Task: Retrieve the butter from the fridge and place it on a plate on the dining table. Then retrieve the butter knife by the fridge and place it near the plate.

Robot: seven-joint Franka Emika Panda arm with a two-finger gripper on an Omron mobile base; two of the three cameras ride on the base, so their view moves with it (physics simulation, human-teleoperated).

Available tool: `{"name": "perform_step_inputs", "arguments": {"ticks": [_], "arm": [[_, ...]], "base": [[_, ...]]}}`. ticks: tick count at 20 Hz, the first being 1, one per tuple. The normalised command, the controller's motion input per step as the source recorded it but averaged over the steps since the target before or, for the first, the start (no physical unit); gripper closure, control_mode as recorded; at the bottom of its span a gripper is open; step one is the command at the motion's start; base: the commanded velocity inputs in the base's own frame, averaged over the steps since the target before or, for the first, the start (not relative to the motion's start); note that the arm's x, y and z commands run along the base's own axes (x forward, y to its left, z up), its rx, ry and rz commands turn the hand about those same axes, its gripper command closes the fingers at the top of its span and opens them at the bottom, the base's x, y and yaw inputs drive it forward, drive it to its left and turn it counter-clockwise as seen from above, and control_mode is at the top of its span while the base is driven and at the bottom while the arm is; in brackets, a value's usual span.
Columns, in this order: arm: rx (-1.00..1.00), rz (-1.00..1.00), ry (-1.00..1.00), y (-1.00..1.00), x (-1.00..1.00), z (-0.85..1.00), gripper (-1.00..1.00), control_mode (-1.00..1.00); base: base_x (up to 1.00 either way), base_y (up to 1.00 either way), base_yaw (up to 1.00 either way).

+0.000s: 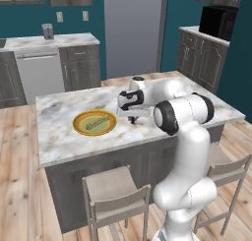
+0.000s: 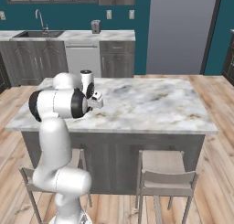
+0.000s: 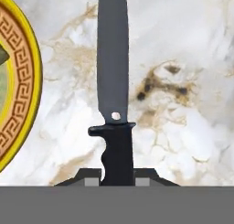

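The yellow-orange plate [image 1: 95,122] lies on the marble dining table [image 1: 64,141] with the pale butter [image 1: 97,121] stick across its olive centre. Just right of the plate my gripper [image 1: 133,118] hangs low over the marble. In the hand view the gripper [image 3: 118,181] is shut on the black handle of the butter knife [image 3: 112,58]. The dark blade points straight away from the hand, over bare marble. The plate's patterned rim [image 3: 23,81] curves in at that view's left edge, a short gap from the blade. The fridge is out of view.
Stools [image 1: 115,186] [image 1: 224,161] stand along the island's near side. Behind it are wall counters with a white dishwasher [image 1: 39,75], a sink [image 2: 39,33] and a black microwave [image 1: 216,21]. The marble [image 2: 151,104] right of the gripper is bare.
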Motion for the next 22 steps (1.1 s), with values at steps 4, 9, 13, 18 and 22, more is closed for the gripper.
{"name": "perform_step_inputs", "arguments": {"ticks": [4,9,13,18,22], "arm": [[-0.02,0.00,0.00,0.11,0.42,-0.76,1.00,-1.00],[-0.01,0.00,0.00,0.29,0.24,-0.54,1.00,-1.00],[0.00,0.00,0.00,0.08,0.08,-0.18,1.00,-1.00],[0.00,0.00,0.00,0.05,0.07,-0.16,-1.00,-1.00],[0.00,0.00,0.00,0.02,0.05,-0.03,-1.00,-1.00]], "base": [[0.00,0.00,0.00],[0.00,0.00,0.00],[0.00,0.00,0.00],[0.00,0.00,0.00],[0.00,0.00,0.00]]}}
